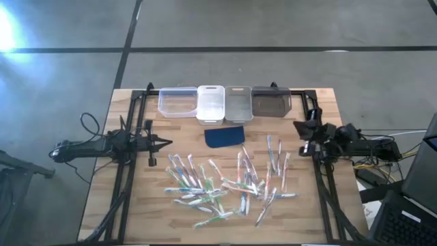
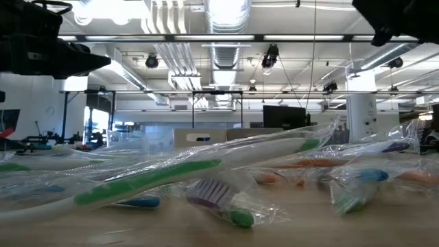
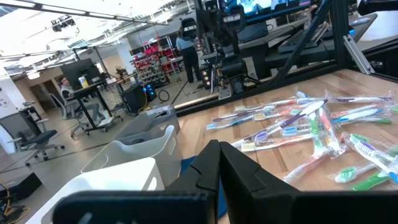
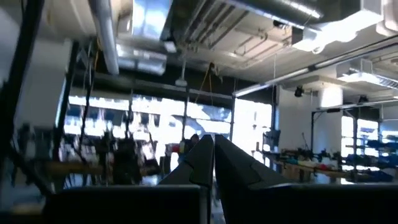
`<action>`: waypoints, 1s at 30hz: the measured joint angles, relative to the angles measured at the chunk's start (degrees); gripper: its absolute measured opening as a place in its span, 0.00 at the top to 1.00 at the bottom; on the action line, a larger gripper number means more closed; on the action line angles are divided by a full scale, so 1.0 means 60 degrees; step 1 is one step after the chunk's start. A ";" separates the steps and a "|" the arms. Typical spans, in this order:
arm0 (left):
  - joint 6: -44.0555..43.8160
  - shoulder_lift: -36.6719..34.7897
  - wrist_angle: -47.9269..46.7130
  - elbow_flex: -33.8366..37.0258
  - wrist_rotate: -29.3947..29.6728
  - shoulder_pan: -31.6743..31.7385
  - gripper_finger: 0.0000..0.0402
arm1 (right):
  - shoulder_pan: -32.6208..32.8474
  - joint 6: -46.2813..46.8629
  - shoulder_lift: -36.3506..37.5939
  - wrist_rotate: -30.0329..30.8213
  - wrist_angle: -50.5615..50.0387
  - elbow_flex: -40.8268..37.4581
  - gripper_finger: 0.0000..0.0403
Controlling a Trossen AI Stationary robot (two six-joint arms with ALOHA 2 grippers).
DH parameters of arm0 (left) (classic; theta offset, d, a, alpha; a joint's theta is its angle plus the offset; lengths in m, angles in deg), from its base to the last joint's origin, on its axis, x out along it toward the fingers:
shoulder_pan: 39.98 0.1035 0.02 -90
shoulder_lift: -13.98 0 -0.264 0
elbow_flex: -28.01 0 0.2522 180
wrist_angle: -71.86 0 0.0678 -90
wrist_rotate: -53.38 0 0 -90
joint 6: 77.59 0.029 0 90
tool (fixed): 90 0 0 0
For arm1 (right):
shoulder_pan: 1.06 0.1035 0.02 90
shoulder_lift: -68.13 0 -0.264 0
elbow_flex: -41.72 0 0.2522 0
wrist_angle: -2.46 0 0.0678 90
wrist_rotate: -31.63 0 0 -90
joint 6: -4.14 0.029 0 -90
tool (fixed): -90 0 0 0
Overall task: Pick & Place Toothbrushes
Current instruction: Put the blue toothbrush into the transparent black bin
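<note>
Several wrapped toothbrushes [image 1: 225,184] lie scattered flat on the wooden table's near middle. Their handles are whitish with green, blue or orange accents, seen close in the low view [image 2: 158,175] and in the left wrist view [image 3: 305,124]. My left gripper [image 1: 167,143] waits at the table's left side, level, pointing toward the pile, its fingers shut [image 3: 219,162] on nothing. My right gripper [image 1: 299,128] is at the table's right side, raised and tipped upward toward the ceiling, its fingers shut [image 4: 213,155] and empty. Neither gripper is over the toothbrushes.
Several bins stand in a row along the far edge: clear [image 1: 177,101], white [image 1: 211,102], grey [image 1: 239,102] and dark [image 1: 271,101]. A dark blue pad [image 1: 224,136] lies between the bins and the pile. Black frame rails [image 1: 130,171] run down both table sides.
</note>
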 joint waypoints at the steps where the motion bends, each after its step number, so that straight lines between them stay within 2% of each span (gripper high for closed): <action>1: 0.0003 0.0000 0.0000 0.0000 0.0000 0.0000 0.97 | 0.0000 0.0461 -0.0051 0.0007 0.0302 0.0000 0.98; 4: 0.0003 0.0000 0.0000 0.0000 0.0000 0.0000 0.97 | 0.0000 0.1392 -0.0252 -0.0002 0.1050 0.0012 0.98; 8: 0.0000 0.0000 0.0000 0.0000 0.0000 -0.0005 0.97 | 0.0001 0.2348 -0.0929 0.0218 0.1034 0.0462 0.98; 16: 0.0003 0.0000 0.0000 0.0000 0.0000 -0.0007 0.97 | 0.0000 0.2366 -0.4066 0.1225 0.0334 0.2611 0.98; 21: 0.0002 0.0000 0.0000 0.0000 0.0000 -0.0007 0.97 | 0.0003 0.2370 -0.5975 0.2062 -0.1285 0.4487 0.98; 28: 0.0003 0.0000 0.0000 0.0000 0.0000 -0.0004 0.97 | 0.0002 0.2560 -0.8055 0.2109 -0.4504 0.6918 0.98; 30: 0.0000 0.0000 0.0000 0.0000 0.0000 -0.0004 0.97 | 0.0004 0.3210 -0.8573 0.2208 -0.5540 0.7516 0.98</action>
